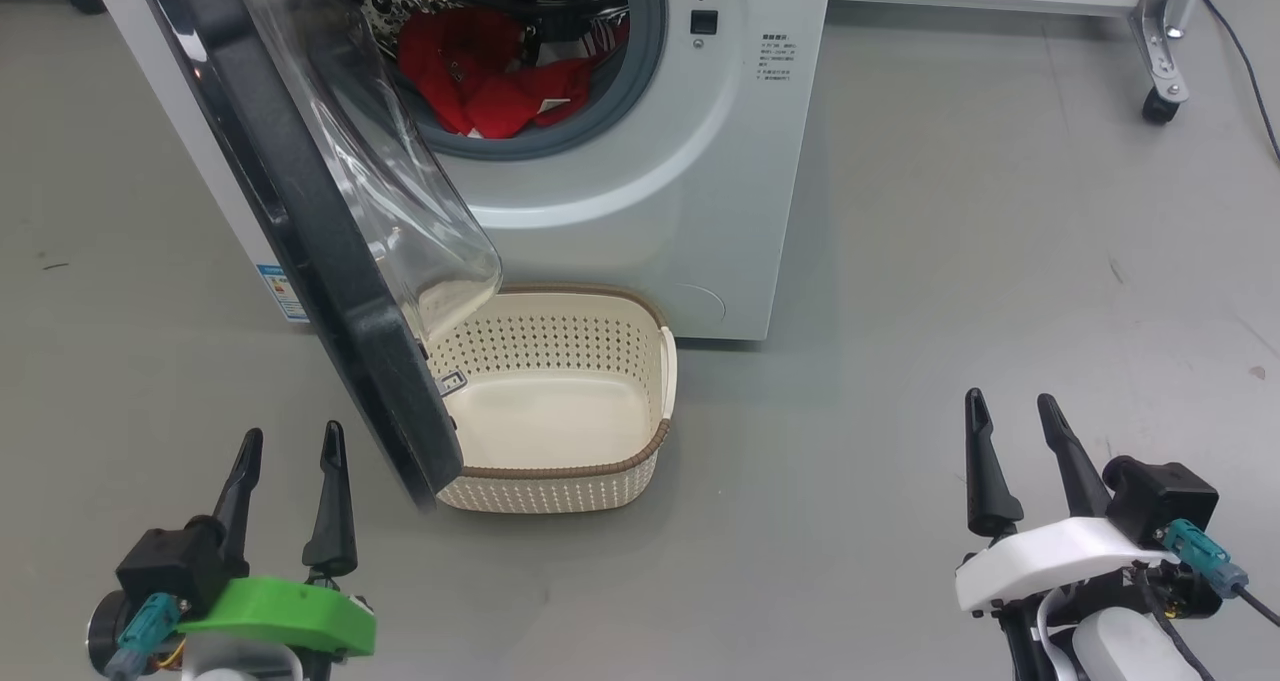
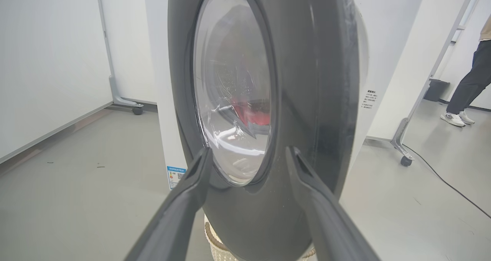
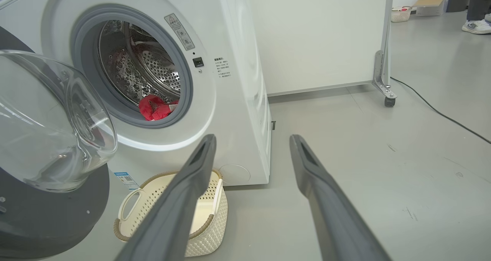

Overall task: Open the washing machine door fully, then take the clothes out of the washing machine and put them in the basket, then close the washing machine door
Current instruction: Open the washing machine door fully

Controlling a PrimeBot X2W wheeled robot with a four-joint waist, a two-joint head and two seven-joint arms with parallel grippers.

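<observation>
Standing wide apart and empty, left fingers (image 1: 332, 511) and right fingers (image 1: 985, 471) face crumpled red clothes (image 1: 480, 81)

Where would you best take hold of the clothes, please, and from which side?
Probably the raised fold at the front of the clothes, which lie against the grey gasket. Come in from the front right with the right hand, since the half-open door blocks the left.
</observation>
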